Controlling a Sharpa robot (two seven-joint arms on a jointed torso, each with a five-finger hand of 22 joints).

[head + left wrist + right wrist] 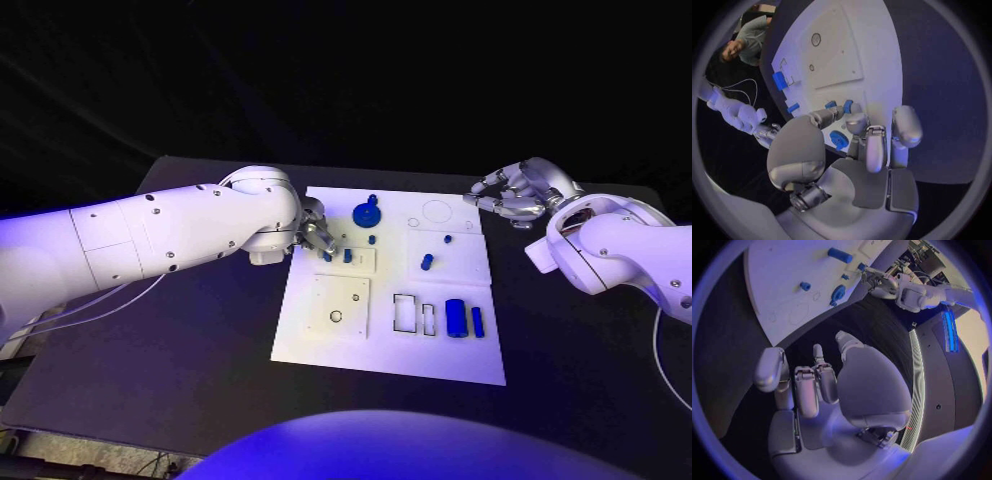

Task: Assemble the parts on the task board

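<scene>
White board [325,330] flat mid-table, blue parts [456,317] scattered across it. Left hand [313,238] low over the board's left edge, fingertips at a small blue peg [348,256]; grip impossible to confirm from the head view. Closer, from the left wrist: fingers [874,147] bent down beside the peg [847,106], round blue knob [839,138] partly hidden behind them. Right hand [521,194] clear of the far right corner, fingers curled in, holding nothing.
</scene>
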